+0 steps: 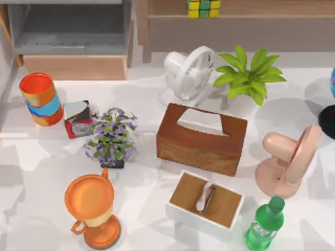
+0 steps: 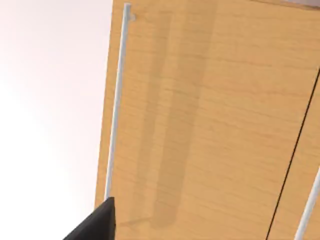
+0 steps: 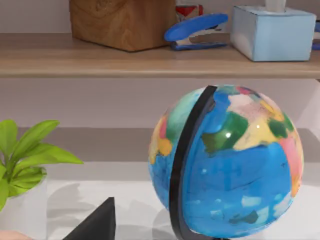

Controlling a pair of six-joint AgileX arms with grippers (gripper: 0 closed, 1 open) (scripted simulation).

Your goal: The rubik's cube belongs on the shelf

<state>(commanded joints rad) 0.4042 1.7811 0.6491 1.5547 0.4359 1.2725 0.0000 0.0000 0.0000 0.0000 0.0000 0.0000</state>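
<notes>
The rubik's cube, with yellow and green tiles showing, rests on the board of the tan shelf at the back of the table, cut off by the top view's upper edge. No gripper is near it. A dark tip of my left gripper hangs in front of a light wooden panel. A dark tip of my right gripper sits low on the right side of the table, facing the shelf and a globe.
On the table stand a patterned cube, orange-blue can, purple flowers, white fan, green plant, wooden tissue box, pink fan, green bottle, orange cup. A grey-lined box sits back left.
</notes>
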